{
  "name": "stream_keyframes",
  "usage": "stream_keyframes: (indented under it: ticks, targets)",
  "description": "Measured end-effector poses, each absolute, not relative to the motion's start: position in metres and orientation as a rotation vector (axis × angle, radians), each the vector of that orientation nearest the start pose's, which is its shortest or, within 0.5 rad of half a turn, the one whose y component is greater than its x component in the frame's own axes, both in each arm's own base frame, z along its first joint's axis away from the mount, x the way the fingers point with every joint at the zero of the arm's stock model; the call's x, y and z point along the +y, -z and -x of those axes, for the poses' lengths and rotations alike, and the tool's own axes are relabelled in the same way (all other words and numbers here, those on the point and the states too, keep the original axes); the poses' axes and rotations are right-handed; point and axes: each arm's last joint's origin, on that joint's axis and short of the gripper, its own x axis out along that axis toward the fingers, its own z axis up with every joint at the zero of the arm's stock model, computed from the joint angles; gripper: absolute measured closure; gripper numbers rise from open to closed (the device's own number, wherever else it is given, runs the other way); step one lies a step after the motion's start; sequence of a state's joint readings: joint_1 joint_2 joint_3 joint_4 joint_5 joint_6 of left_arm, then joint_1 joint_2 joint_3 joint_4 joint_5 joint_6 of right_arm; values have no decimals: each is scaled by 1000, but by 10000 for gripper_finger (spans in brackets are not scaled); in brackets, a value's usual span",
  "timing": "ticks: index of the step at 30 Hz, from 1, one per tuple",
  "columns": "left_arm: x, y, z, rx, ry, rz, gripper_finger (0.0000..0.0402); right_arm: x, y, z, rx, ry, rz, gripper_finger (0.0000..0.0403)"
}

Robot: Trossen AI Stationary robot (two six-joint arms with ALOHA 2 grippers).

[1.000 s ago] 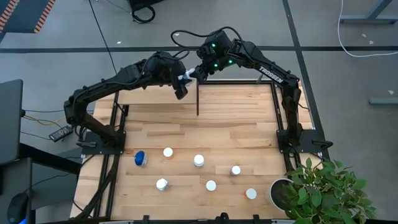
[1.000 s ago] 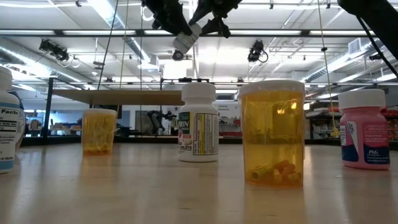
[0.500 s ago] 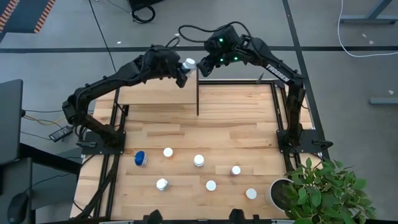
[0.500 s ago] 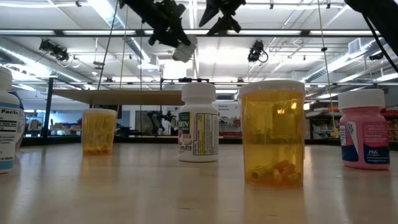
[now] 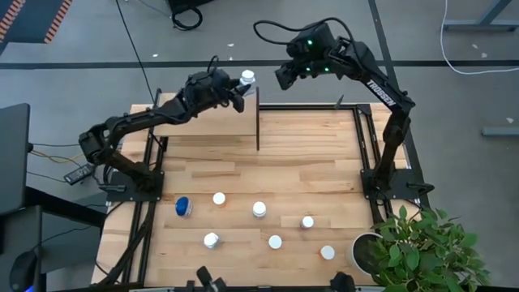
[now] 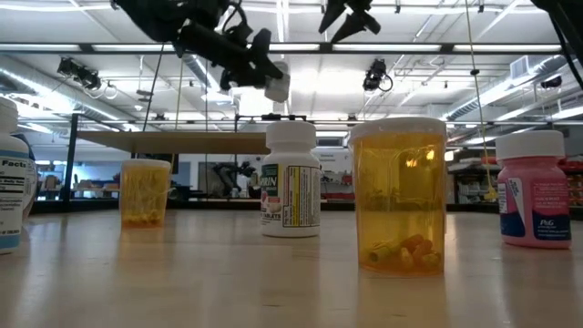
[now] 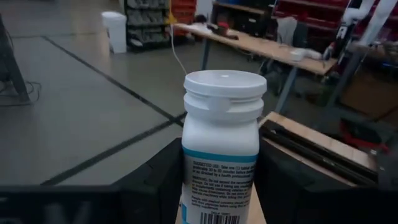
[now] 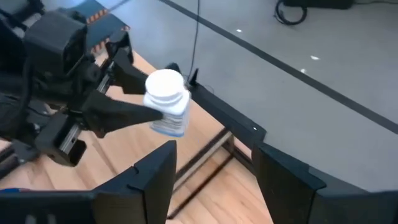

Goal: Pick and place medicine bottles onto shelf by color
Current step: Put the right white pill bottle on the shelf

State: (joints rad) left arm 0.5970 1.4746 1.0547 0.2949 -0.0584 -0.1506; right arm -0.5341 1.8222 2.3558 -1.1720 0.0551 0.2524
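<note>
overhead and level views of a light-wood plank worktop (image 5: 308, 162) on a black metal frame, standing on a grey concrete floor (image 5: 454, 81) crossed by dark lines. at the worktop's far left corner stands the raised light-wood shelf (image 5: 203, 126) on its black frame. the left hand (image 5: 238, 91) is clamped on a white-capped white medicine bottle with a teal band and printed label (image 7: 221, 143), held upright above the shelf's far right corner. the right hand (image 5: 281, 77) hangs just beyond the far edge, near the bottle but apart from it, its fingers (image 8: 155, 180) spread and holding nothing. seven small bottles stand on the near half of the worktop: a blue-capped one (image 5: 183, 206) at the left and six white-capped ones to its right, among them an amber bottle with capsules (image 6: 398, 196) and a pink bottle (image 6: 535, 191). a green potted plant (image 5: 422, 247) sits at the near right corner. the level view shows a ceiling with strip lights (image 6: 164, 23) and beams; the left wrist view shows a far table (image 7: 261, 46) and a white bin (image 7: 115, 31).
</note>
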Motion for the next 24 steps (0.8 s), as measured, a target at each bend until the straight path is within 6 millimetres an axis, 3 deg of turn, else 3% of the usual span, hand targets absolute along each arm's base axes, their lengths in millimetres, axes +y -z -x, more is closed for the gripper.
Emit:
stream_keyframes:
  ticks: [4, 12, 18, 24]
  targets:
    - [193, -296, -273, 10, -684, 133, 225, -175, -478, -292, 574, 653, -391, 186]
    - [196, -266, -261, 77, -740, 144, 227, -174, -477, -291, 584, 657, -402, 187]
    - [203, -261, -264, 50, -846, 135, 218, -175, -477, -291, 582, 670, -406, 187]
    - [208, -238, -276, 69, -858, 175, 221, -175, -477, -291, 575, 680, -426, 187]
